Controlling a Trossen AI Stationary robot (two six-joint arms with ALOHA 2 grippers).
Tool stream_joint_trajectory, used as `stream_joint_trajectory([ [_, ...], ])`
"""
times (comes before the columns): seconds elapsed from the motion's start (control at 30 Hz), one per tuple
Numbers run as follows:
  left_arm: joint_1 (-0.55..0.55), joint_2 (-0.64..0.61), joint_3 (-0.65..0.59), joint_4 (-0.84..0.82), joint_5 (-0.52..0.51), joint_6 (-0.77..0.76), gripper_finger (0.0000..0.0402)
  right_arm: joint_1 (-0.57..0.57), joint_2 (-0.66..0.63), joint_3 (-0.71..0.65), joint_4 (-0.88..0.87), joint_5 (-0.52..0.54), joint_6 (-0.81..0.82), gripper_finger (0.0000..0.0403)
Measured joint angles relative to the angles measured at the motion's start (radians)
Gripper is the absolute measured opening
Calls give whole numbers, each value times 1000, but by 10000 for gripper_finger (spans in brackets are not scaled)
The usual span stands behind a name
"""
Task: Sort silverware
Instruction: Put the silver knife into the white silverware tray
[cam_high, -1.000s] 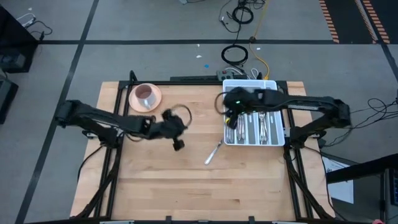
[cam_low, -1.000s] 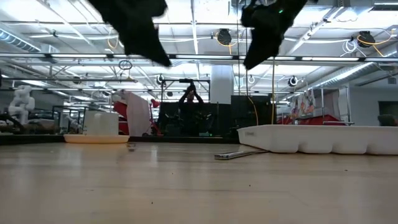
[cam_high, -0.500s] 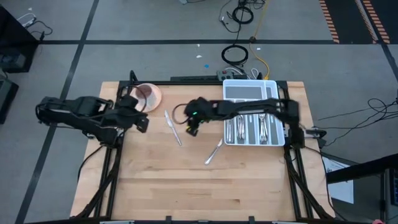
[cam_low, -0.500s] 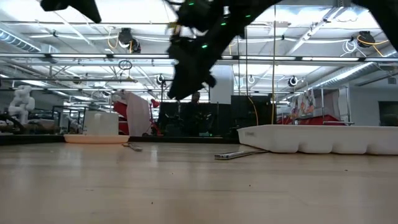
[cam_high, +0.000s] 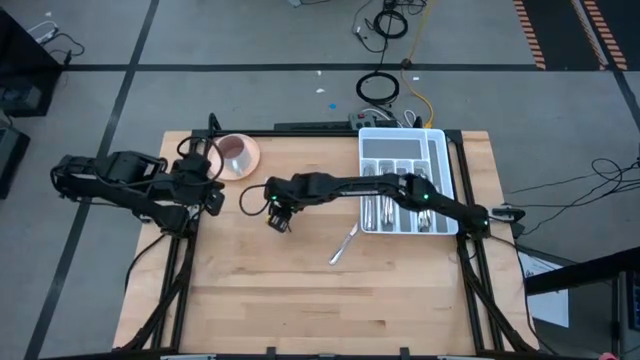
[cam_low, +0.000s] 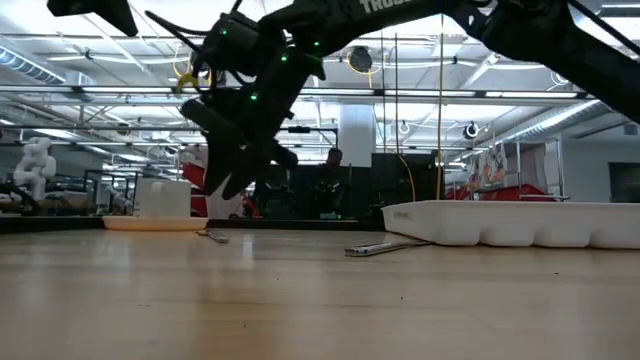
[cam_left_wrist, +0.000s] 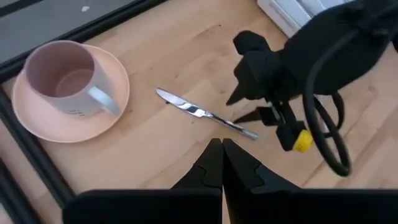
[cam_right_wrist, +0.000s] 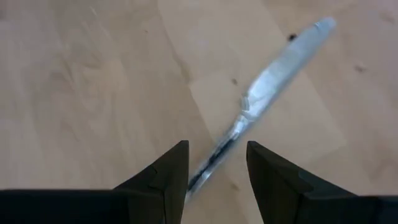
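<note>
Silverware mostly fills the tray (cam_high: 448, 170); knife (cam_left_wrist: 205, 113) and, seemingly, another knife (cam_high: 344, 244) remain. Right gripper (cam_right_wrist: 216, 163) spread over knife; left gripper (cam_left_wrist: 222, 163) pressed together.

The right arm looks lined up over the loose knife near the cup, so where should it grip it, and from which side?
Grip the knife at its narrow handle, coming straight down from above. It lies flat on the table, and the open right gripper already straddles the handle end, so the fingers can close across the thin width. The blade is wider and flatter, probably harder to pinch.
</note>
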Motion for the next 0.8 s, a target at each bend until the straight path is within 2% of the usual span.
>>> stream_joint_trajectory([
  [0.23, 0, -15, 0, -5, 34, 78, 0, 1, 30, 34, -50, -2, 117, 159],
  [0.37, 0, -22, 0, -7, 46, 119, 0, 14, 30, 34, -19, 11, 159, 185],
  [0.53, 0, -41, 0, -14, 47, 143, 0, 40, 30, 34, -15, 75, 190, 211],
  [0.67, 0, -59, 0, -38, 47, 144, 0, 55, 30, 34, -14, 155, 191, 208],
  [0.8, 0, -70, 0, -36, 47, 144, 0, 58, 42, 34, 2, 160, 207, 201],
])
